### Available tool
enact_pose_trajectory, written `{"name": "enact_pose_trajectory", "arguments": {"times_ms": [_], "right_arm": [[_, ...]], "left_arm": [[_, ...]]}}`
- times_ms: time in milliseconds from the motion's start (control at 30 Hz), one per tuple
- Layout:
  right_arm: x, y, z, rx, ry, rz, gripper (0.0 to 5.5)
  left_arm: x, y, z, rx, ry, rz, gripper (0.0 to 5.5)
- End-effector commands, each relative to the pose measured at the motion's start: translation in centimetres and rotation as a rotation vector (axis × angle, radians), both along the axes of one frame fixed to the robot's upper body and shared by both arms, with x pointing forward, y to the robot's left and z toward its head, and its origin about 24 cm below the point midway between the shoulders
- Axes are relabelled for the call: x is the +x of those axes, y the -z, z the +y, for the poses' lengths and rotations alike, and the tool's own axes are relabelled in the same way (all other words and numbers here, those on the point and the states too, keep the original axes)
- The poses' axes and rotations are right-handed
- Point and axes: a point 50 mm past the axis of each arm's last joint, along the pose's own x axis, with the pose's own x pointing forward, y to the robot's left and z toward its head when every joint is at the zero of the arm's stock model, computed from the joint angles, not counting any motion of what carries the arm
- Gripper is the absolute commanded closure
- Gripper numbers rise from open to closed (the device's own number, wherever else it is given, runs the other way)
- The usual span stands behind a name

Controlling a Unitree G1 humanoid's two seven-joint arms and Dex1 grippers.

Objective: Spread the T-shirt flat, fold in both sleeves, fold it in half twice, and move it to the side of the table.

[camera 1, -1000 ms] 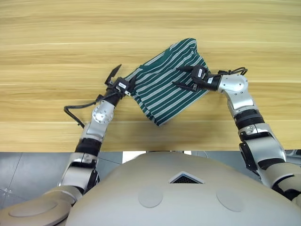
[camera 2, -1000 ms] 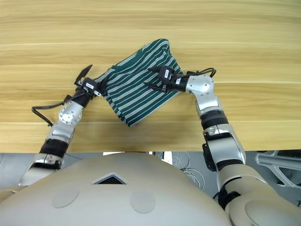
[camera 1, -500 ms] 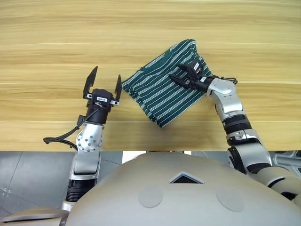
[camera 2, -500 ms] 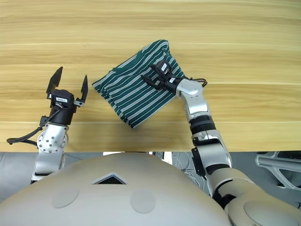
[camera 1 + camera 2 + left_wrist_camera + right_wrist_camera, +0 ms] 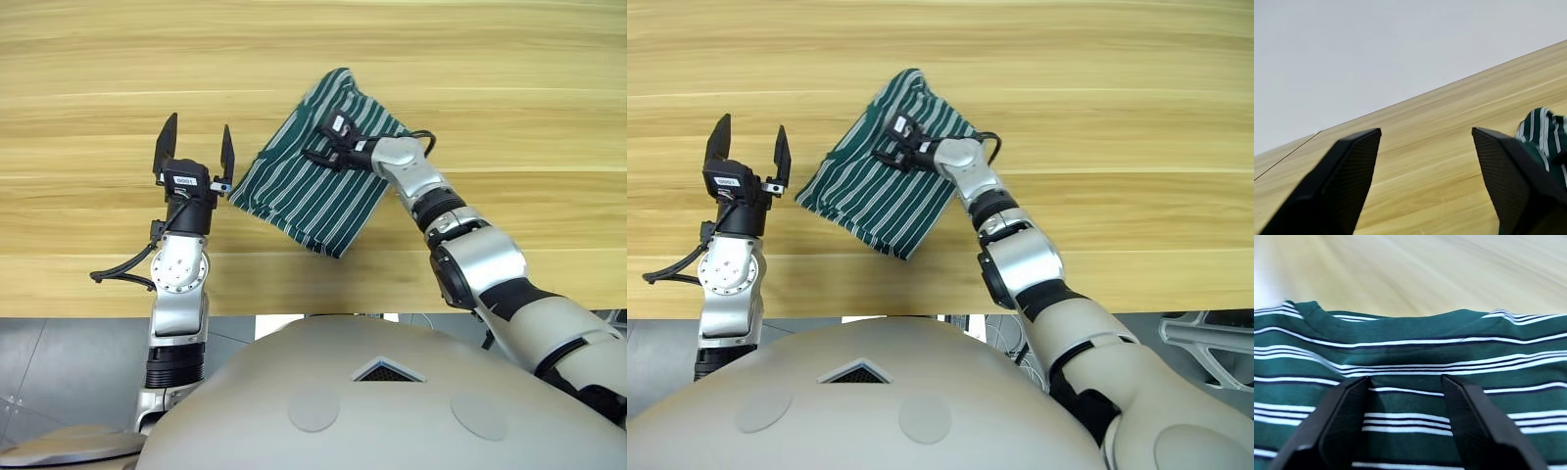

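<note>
Wood-grain table [image 5: 88, 59] carries the work. To the left, the left gripper [image 5: 198, 129] points level, fingers apart and holding nothing. Just beside it, to the right, the T-shirt [image 5: 304, 201] lies folded into a compact block, set askew near the table's middle. On the block's farther half rests the right gripper [image 5: 323, 144], fingers apart and laid on the cloth, not clamped.

Judged step: slide the block to the table's side. Press evenly through both fingers so the top layer does not creep over the lower ones. Drive slowly along one straight line. Hold the left gripper clear of the leading edge.

Right wrist view shows the collar [image 5: 1400, 323] lying smooth beyond the fingers [image 5: 1342, 416], a detail too small to tell from the head views. Left wrist view adds the table's far edge and a wall [image 5: 1376, 39].
</note>
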Motion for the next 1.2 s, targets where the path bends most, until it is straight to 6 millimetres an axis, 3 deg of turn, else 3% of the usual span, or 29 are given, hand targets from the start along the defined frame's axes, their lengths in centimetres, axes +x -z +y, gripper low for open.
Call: {"name": "enact_pose_trajectory", "arguments": {"times_ms": [33, 167, 333, 467, 533, 600, 700, 767, 833, 967, 1200], "right_arm": [[-2.3, 0.6, 2.3, 0.001, -0.230, 0.033, 2.74], [-3.8, 0.4, 3.9, 0.017, -0.384, -0.056, 2.74], [-2.8, -1.7, 4.0, 0.068, -0.423, -0.247, 2.74], [-0.9, -4.9, 1.7, 0.192, -0.410, -0.383, 2.74], [-0.6, -5.8, -1.2, 0.200, -0.391, -0.432, 2.74], [-1.5, -5.2, -4.2, 0.159, -0.372, -0.400, 2.74], [-4.9, -2.1, -7.8, 0.070, -0.365, -0.206, 2.74], [-6.8, -0.2, -9.0, 0.024, -0.374, -0.057, 2.74], [-7.6, 0.8, -9.4, -0.011, -0.377, 0.035, 2.74], [-6.3, 2.2, -9.3, -0.061, -0.267, 0.100, 2.74], [-3.4, 2.3, -9.3, -0.111, -0.168, 0.085, 2.74]], "left_arm": [[0.2, 0.1, 0.5, -0.021, -0.014, -0.009, 2.15], [0.2, 0.2, 0.7, -0.023, -0.017, -0.013, 2.15], [0.2, 0.4, 0.6, -0.023, -0.013, -0.011, 2.15], [0.5, 0.4, 0.4, -0.024, -0.002, -0.016, 2.15], [0.5, 0.4, 0.2, -0.026, 0.001, -0.017, 2.15], [0.5, 0.4, 0.0, -0.026, 0.008, -0.017, 2.15], [0.4, 0.4, -0.1, -0.020, 0.017, -0.016, 2.15], [0.3, 0.4, -0.1, -0.015, 0.019, -0.016, 2.15], [0.3, 0.4, -0.1, -0.010, 0.022, -0.016, 2.15], [0.8, 0.1, -0.2, 0.000, 0.056, -0.022, 2.15], [0.7, -0.1, 0.4, 0.012, 0.057, -0.021, 2.15]]}}
